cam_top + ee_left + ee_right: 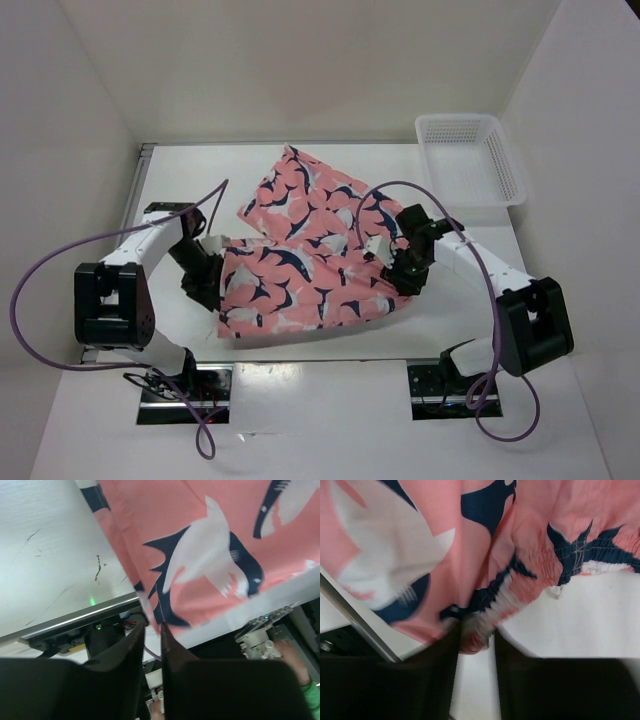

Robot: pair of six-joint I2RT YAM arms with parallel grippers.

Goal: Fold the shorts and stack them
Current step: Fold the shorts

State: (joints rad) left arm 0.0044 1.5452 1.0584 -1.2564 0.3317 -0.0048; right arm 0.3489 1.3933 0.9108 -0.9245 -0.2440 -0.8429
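Observation:
Salmon-pink shorts with a navy and white shark print [300, 285] lie folded on the white table [180, 180], with one part of them reaching toward the back. My left gripper [208, 285] sits at the front part's left edge. In the left wrist view its jaws [152, 626] stand slightly apart, with a corner of the shorts [200, 540] loose at the tips. My right gripper [405, 272] is at the right edge. There its jaws [476, 629] stand apart around the gathered waistband [495, 595], not pinching it.
A white plastic mesh basket [470, 155] stands at the back right corner of the table. White walls enclose the table on three sides. Purple cables [60, 260] loop from both arms, and the near table edge runs just below the shorts.

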